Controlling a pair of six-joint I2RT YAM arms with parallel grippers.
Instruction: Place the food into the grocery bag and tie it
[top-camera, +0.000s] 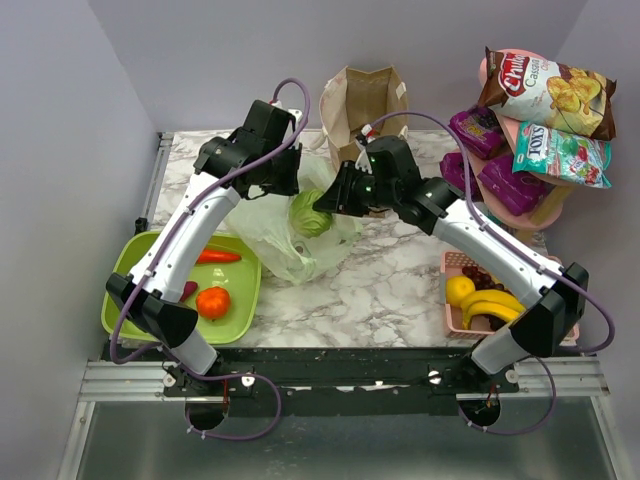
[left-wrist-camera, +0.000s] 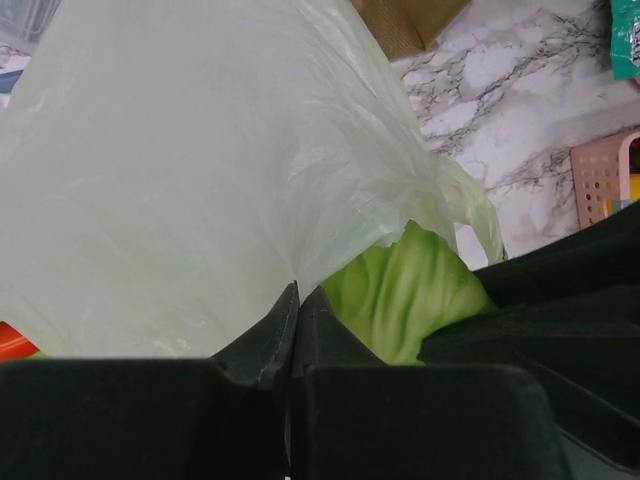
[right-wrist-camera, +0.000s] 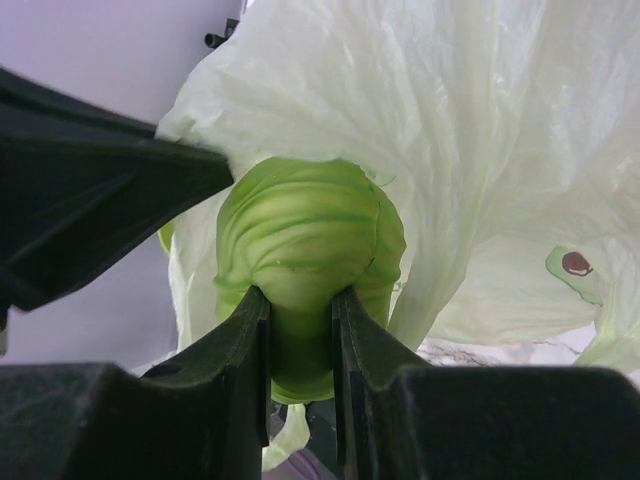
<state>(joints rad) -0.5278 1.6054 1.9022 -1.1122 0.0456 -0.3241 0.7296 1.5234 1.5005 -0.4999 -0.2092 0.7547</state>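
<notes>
Top external: brown paper bag (top-camera: 365, 105) upright top centre behind both arms, left gripper (left-wrist-camera: 296, 305) pinched tight on grocery bag (top-camera: 275, 245) film, right gripper (right-wrist-camera: 300, 300) clamped round cabbage (top-camera: 310, 213) at bag opening mid-frame, orange fruit (top-camera: 213, 302) on green tray (top-camera: 120, 292) lower left, bananas (top-camera: 490, 305) in pink basket (top-camera: 455, 262) lower right

A brown paper bag (top-camera: 365, 105) is standing upright at the back of the marble table (top-camera: 380, 290). A chip bag (top-camera: 548, 92) and a candy bag (top-camera: 562, 153) are lying on a pink rack (top-camera: 548, 212) at far right, above purple boxes (top-camera: 512, 185). A green tray (top-camera: 243, 285) is sitting near left and a pink basket (top-camera: 450, 265) near right.
</notes>
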